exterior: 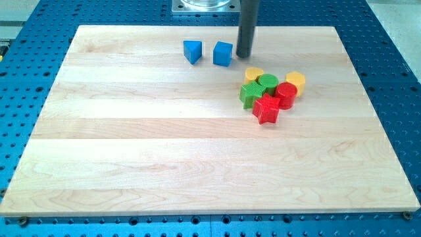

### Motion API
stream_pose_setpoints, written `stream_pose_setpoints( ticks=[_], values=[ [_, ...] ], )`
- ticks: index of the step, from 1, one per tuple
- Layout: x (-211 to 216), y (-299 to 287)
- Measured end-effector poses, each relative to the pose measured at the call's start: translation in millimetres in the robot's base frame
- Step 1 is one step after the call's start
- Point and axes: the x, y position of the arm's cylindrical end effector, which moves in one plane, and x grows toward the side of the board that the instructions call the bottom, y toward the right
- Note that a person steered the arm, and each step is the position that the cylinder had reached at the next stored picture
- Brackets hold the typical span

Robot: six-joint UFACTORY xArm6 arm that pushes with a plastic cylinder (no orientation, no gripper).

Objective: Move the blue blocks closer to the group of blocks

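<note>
Two blue blocks lie near the view's top: a blue wedge-like block [192, 51] on the left and a blue cube [223, 53] just right of it. My tip [244, 55] stands just right of the blue cube, close to it, with a thin gap. Below and right of the tip is the group: a yellow block [254, 73], a green cylinder [267, 81], a green star-like block [250, 94], a red cylinder [286, 94], a red star-like block [266, 110] and a yellow cylinder [296, 81].
The wooden board [131, 151] rests on a blue perforated table [395, 79]. The arm's metal base [204, 6] shows at the view's top edge, behind the board.
</note>
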Motion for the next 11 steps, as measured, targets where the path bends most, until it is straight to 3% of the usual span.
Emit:
stream_pose_setpoints(
  ticks=[1, 3, 4, 5, 7, 9, 11],
  values=[
    [-0.4, -32.3],
    [7.5, -9.5],
    [44.0, 3.2],
    [46.4, -21.8],
    [-3.8, -37.6],
    [-3.9, -51.6],
    [-43.3, -81.4]
  ],
)
